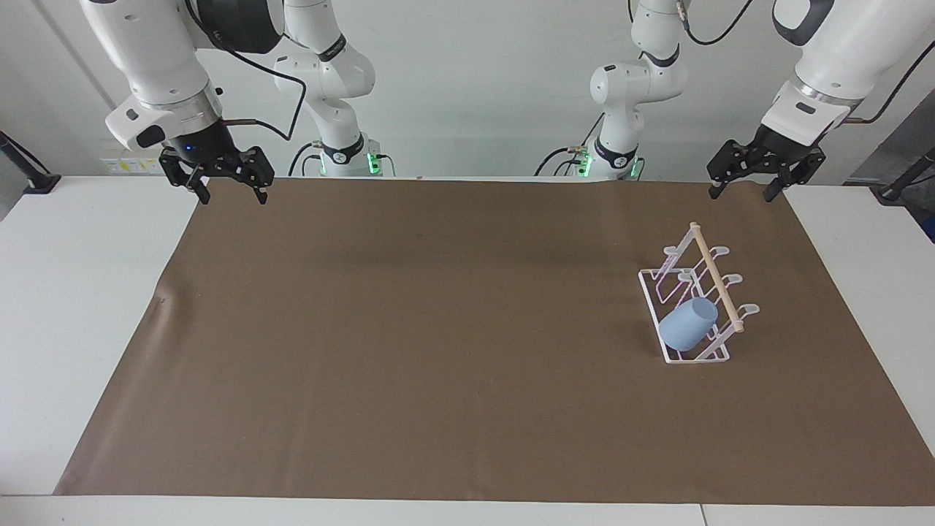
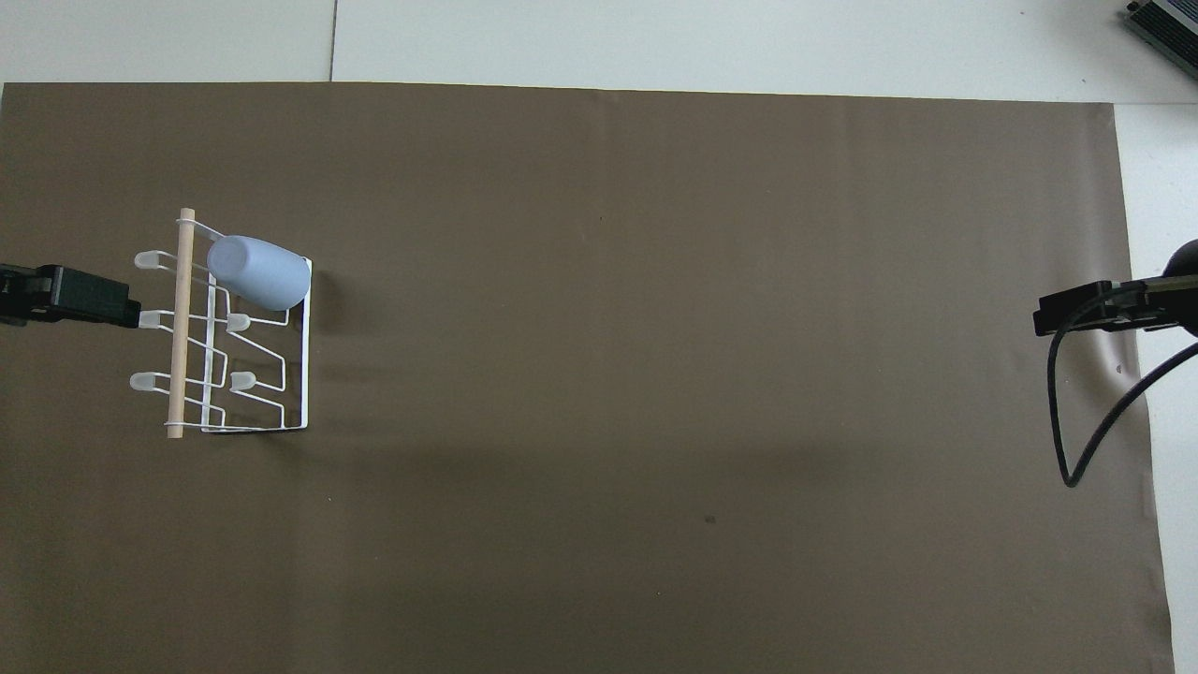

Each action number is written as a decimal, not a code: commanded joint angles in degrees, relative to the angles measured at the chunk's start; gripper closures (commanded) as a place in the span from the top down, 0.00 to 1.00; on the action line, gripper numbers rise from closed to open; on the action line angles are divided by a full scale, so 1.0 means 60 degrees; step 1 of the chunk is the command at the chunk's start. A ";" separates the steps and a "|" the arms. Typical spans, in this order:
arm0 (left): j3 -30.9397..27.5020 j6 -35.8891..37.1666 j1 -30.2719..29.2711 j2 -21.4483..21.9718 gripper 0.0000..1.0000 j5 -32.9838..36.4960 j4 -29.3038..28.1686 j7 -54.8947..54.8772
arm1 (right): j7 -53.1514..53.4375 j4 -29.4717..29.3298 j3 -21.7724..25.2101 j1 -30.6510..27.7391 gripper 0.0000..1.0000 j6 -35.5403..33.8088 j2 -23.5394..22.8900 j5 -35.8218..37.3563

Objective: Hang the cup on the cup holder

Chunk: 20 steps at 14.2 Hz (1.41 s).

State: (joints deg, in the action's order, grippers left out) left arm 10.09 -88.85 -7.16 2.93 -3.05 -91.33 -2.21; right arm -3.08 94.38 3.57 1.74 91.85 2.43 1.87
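Observation:
The light-blue cup point(image 1: 687, 324) sits tilted on a prong of the white wire cup holder point(image 1: 719, 281), at the holder's end farthest from the robots. In the overhead view the cup point(image 2: 259, 272) lies beside the wooden dowel of the holder point(image 2: 181, 328). My left gripper point(image 1: 739, 196) is open and empty, raised over the mat's edge at the left arm's end, apart from the holder. In the overhead view the left gripper point(image 2: 94, 300) shows beside the prong tips. My right gripper point(image 1: 232, 197) is open and empty and waits over the mat's corner at the right arm's end; it also shows in the overhead view point(image 2: 1076, 314).
A brown mat point(image 1: 438, 329) covers most of the white table point(image 1: 73, 292). A black cable point(image 2: 1076, 449) loops down from the right gripper.

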 commanded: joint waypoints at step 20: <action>0.0076 0.0642 -0.0125 0.0274 1.00 -0.0049 -0.0027 -0.0072 | 0.0162 0.0222 -0.0067 -0.0100 1.00 0.0014 0.0211 -0.0019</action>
